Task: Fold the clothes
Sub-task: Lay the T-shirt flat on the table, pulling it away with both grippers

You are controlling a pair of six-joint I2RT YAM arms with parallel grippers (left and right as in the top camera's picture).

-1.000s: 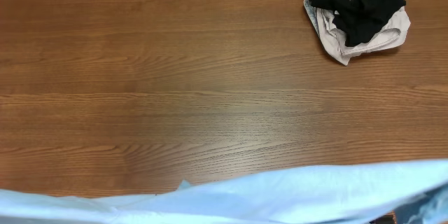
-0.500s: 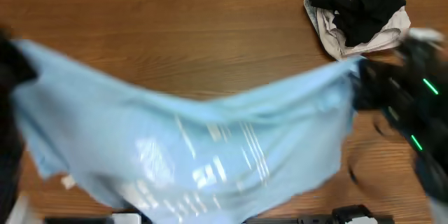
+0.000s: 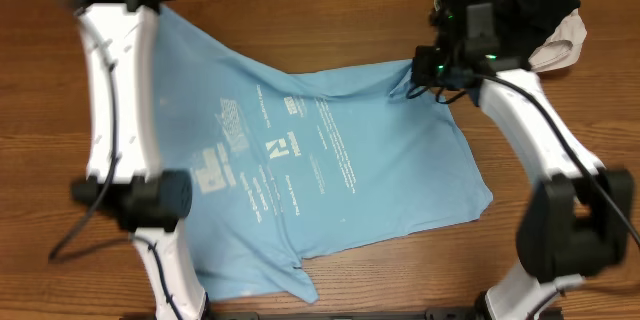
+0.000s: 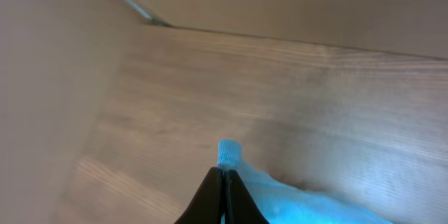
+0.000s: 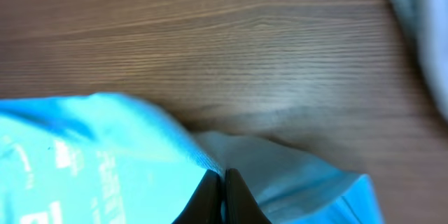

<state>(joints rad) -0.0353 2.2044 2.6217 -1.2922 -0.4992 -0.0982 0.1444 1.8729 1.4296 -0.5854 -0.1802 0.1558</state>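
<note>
On the table [image 3: 330, 20], T-shirt [image 3: 320, 180] newly flat.

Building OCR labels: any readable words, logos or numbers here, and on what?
T-shirt, white print columns: too small and blurred to read.
T-shirt, bigger white mark among them: shape only, not legible.
Right wrist view, print on the T-shirt: blurred, unreadable.
No quotable text anywhere.

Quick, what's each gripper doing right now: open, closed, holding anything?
Left gripper: closed, pinching an edge of the light sky-blue cotton T-shirt.
Right gripper: closed, pinching another edge of that T-shirt.
</note>
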